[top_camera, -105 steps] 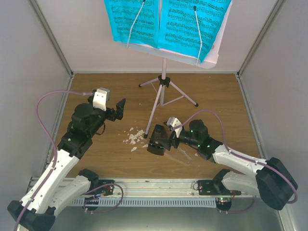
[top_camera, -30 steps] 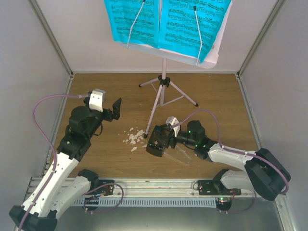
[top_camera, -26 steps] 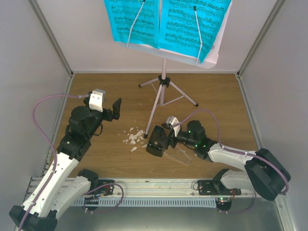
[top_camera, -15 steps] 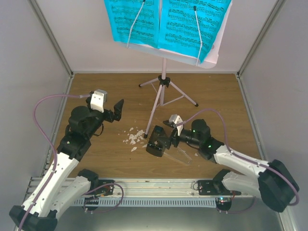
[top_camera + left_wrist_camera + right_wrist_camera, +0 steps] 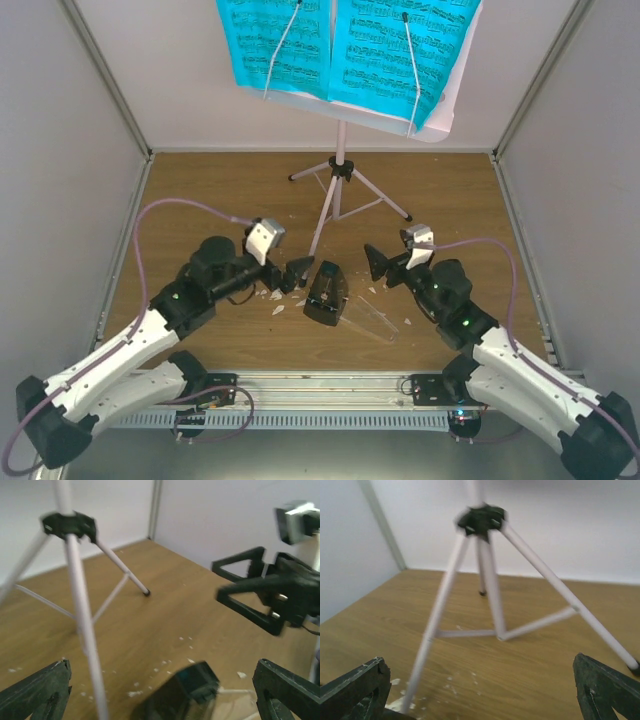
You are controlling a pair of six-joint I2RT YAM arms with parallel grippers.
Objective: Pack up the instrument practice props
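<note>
metronome (image 5: 325,293) is the prop nearest to me, a small black pyramid low on the wooden table (image 5: 200,190), a little in front of the near foot of the music stand (image 5: 340,170). it seems to lie tipped, its long axis running away from my bases, with the narrow end toward the stand, though i cannot be sure of the tilt. its clear cover (image 5: 375,320) lies on the table just beside it, on my right arm's side.

my left gripper (image 5: 292,274) is spread wide and holds nothing. it sits just to the left of the metronome, fingertips aimed across at it. in the left wrist view the black body shows low in the gap between my fingers (image 5: 35,690), ahead of them and not yet between the tips.

my right gripper (image 5: 388,262) is also spread wide and empty. it hangs on the other side of the metronome, apart from it and higher, facing the tripod legs, not the metronome.

so the left arm is the nearer one, i judge, and the reach is a short push to the right and down. the blue sheets (image 5: 350,45) are on the stand's desk, well away at the back. white scraps (image 5: 275,290) lie under my left wrist.
</note>
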